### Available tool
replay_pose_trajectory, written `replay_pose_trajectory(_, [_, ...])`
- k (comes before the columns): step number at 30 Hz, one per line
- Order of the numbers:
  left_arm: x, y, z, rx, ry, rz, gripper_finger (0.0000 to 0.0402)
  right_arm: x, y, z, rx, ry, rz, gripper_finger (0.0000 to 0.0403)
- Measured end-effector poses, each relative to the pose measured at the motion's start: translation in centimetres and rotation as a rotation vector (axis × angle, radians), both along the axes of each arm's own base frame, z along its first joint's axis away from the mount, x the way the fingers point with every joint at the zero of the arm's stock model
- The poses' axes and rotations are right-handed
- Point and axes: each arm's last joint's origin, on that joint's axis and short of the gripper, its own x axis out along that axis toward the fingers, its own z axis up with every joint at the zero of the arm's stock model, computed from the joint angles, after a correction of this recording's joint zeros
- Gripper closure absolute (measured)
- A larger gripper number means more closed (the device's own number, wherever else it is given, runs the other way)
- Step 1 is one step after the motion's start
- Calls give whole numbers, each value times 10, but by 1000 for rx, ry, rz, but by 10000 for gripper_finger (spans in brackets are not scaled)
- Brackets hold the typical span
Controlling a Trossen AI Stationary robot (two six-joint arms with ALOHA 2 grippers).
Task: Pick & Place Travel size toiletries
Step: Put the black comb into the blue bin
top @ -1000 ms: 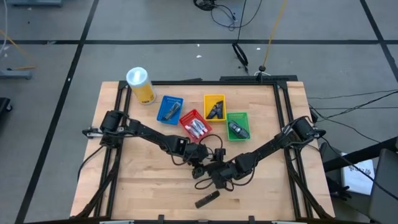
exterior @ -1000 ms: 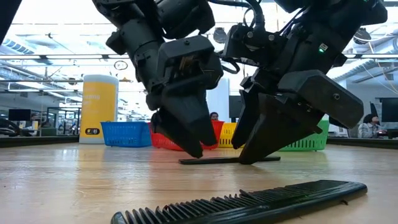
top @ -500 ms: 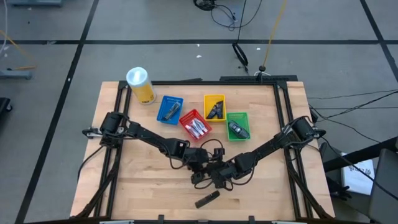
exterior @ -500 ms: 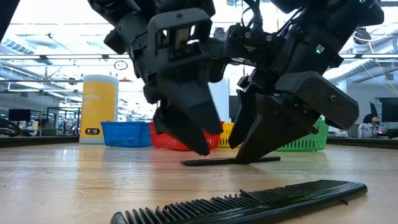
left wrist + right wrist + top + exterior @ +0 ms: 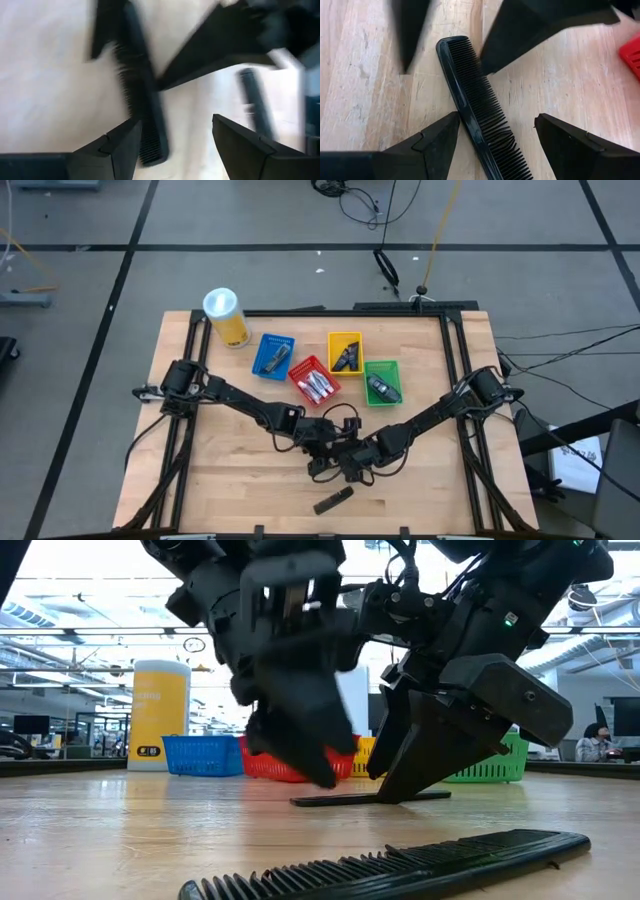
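We hold the right tool low at the black comb (image 5: pixel 475 110) lying flat on the desk (image 5: pixel 220 470), mid-desk in front of the baskets; the right tool (image 5: pixel 492 145) is open, fingers either side of the comb — the left tool (image 5: pixel 172 145) gapes too, moving above its other end. To do this well we'd let only one tool close, across the spine, square and low; two crowding one thin comb risk a clash. A second comb (image 5: pixel 400 865) lies nearer the front edge.

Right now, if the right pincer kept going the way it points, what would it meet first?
Probably the black comb lying flat between the right pincer's open fingers, then the table under it; depth is uncertain.
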Motion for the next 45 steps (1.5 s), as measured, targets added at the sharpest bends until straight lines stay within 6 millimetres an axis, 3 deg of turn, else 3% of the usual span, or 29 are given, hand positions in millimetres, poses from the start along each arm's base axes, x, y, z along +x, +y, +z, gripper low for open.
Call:
replay_pose_trajectory(4, [-3, 2, -9, 54, 64, 61, 158, 0, 0, 0, 1, -3, -1, 140])
replay_pose_trajectory(18, [5, -7, -20, -42, 11, 6, 158, 0, 0, 0, -4, 5, 20, 140])
replay_pose_trajectory(35, [11, -5, -14, -140, -44, -72, 158, 0, 0, 0, -2, 6, 22, 140])
replay_pose_trajectory(45, [12, -9, 8, -177, -138, -145, 158, 0, -1, 0, -23, 2, 17, 140])
